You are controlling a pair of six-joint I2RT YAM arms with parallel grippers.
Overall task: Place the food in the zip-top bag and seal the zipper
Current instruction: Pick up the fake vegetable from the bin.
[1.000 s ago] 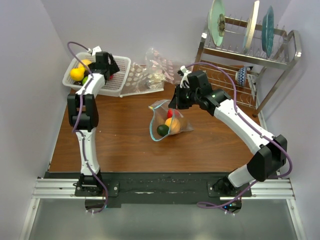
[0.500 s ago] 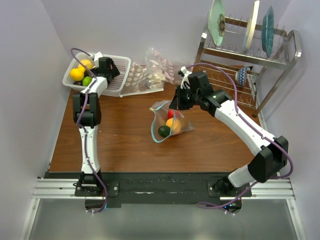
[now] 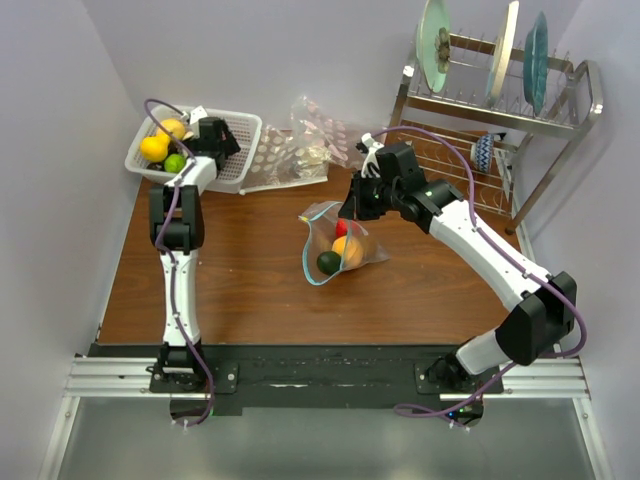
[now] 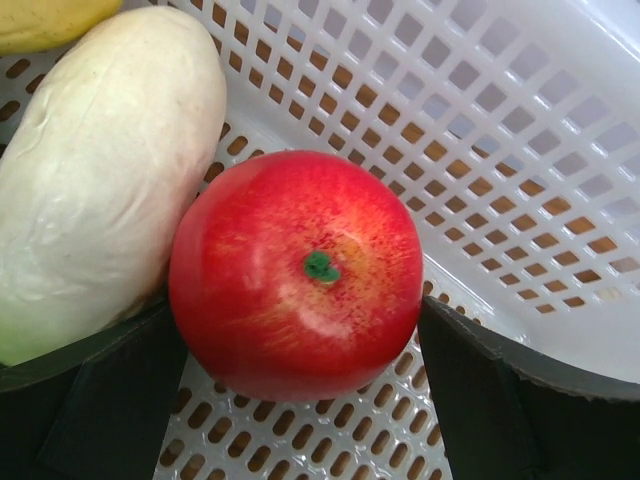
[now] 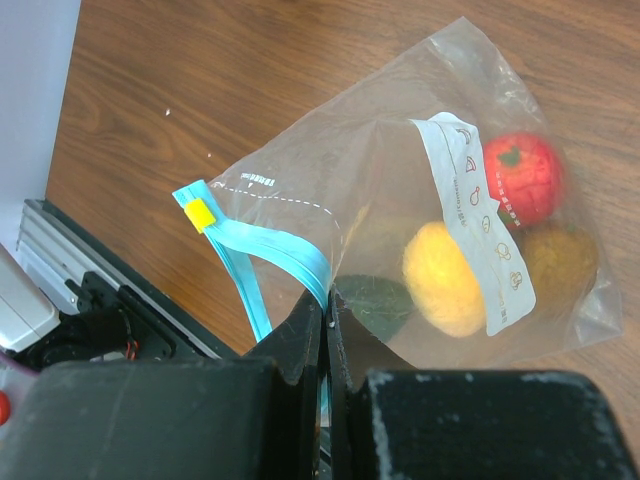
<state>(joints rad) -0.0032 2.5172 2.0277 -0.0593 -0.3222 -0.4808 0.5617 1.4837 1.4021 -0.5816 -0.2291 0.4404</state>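
Note:
My left gripper [image 3: 216, 136] is down in the white mesh basket [image 3: 243, 168], open, with a dark finger on each side of a red apple [image 4: 295, 275]. A pale whitish vegetable [image 4: 95, 180] lies against the apple's left side. My right gripper [image 5: 328, 310] is shut on the light-blue zipper [image 5: 270, 250] of the zip-top bag [image 5: 400, 180] and holds its rim up off the table. The bag [image 3: 335, 245] holds a red fruit [image 5: 525, 180], a yellow one [image 5: 445, 280], a dark green one [image 5: 375, 305] and a brownish one [image 5: 560, 262]. A yellow slider [image 5: 199, 214] sits on the zipper.
The basket also holds yellow fruits [image 3: 153, 148] and a green one [image 3: 175, 162]. Clear white-dotted bags [image 3: 295, 150] lie beside the basket at the back. A metal dish rack [image 3: 500, 110] with plates stands at the back right. Walls close in left and right.
My left gripper has shifted slightly deeper into the basket, and its arm has moved a little toward the back. The right gripper and the bag have barely moved.

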